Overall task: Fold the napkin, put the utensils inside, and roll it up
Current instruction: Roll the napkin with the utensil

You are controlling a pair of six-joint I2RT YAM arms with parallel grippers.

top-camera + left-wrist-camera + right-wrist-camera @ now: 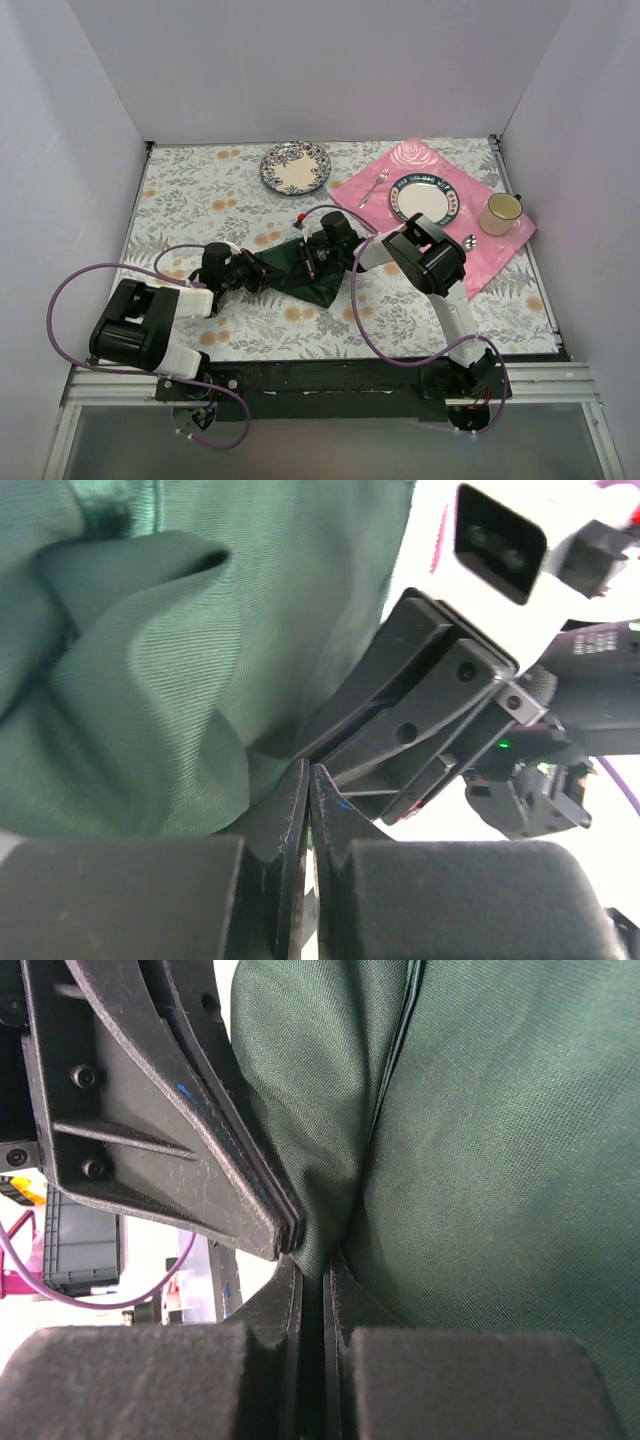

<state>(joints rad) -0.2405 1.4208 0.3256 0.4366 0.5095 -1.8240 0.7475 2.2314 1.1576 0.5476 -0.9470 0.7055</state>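
The dark green napkin point(296, 276) lies crumpled on the floral tablecloth between my two grippers. From the left, my left gripper point(252, 274) meets its edge. In the left wrist view its jaws point(309, 778) are pressed together with the cloth point(150, 680) running into their tips. My right gripper point(312, 258) comes from the right. Its jaws point(322, 1265) are shut on a fold of the napkin point(480, 1160). The two pairs of fingertips almost touch, and the left fingers point(170, 1130) fill the right wrist view's upper left. The utensils are in view.
A blue-patterned plate point(295, 167) sits at the back. At the right, a pink rose placemat point(505, 252) carries a plate point(423, 197), a yellow cup point(501, 213), a silver fork point(373, 187) and a silver spoon point(470, 241). White walls enclose the table.
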